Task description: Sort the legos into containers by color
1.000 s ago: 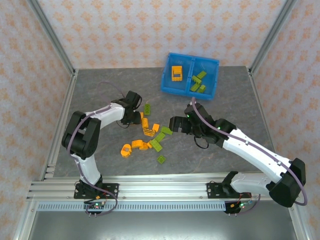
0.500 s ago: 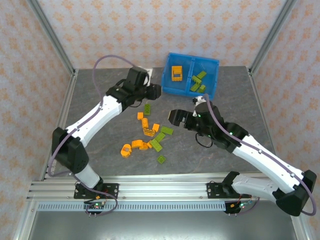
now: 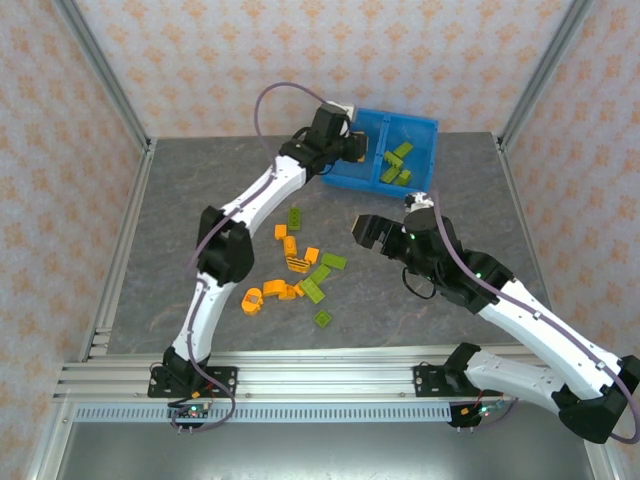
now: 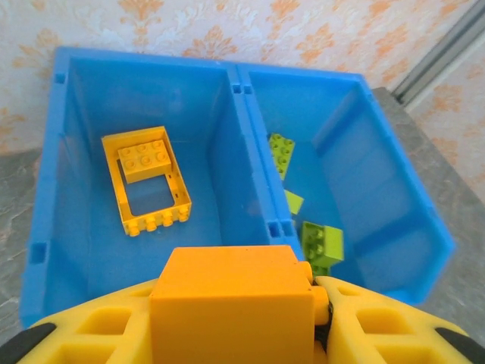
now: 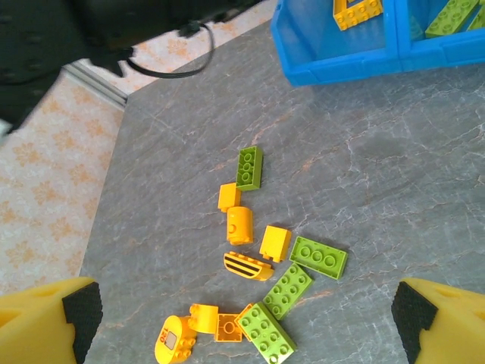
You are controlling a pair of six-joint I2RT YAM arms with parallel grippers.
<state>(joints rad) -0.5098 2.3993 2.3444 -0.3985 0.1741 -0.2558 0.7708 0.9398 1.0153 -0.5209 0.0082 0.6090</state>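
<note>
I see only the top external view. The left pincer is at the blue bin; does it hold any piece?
Observer: Yes. The left wrist view shows an orange brick clamped in the left pincer.
Operator: What lies in the left compartment?
Observer: One orange window-frame piece, lying flat, with a small orange brick inside it.
Operator: Is the right pincer open?
Observer: Yes. In the right wrist view its fingertips stand wide apart, with nothing between them.
</note>
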